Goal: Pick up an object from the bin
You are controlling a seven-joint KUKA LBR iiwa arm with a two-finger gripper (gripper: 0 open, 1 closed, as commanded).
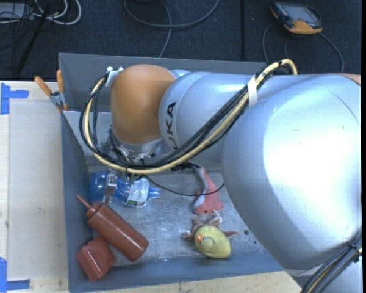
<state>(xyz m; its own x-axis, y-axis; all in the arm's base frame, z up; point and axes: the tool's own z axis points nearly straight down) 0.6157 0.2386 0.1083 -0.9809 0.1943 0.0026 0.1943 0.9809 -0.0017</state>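
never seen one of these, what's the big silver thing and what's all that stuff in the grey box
The big silver shape is a robot arm reaching in from the right; the orange dome and the cables are parts of its wrist. One camera looks down on a grey metal bin. The wrist hangs over a crumpled blue and clear plastic bottle at the bin's left. Towards the front lie a brown squeeze bottle, a small reddish-brown block, a round yellow toy and a pink rubbery piece. The wrist hides whether anything is held.

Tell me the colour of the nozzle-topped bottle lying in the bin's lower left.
The bottle is plain reddish brown, best seen in the camera view.
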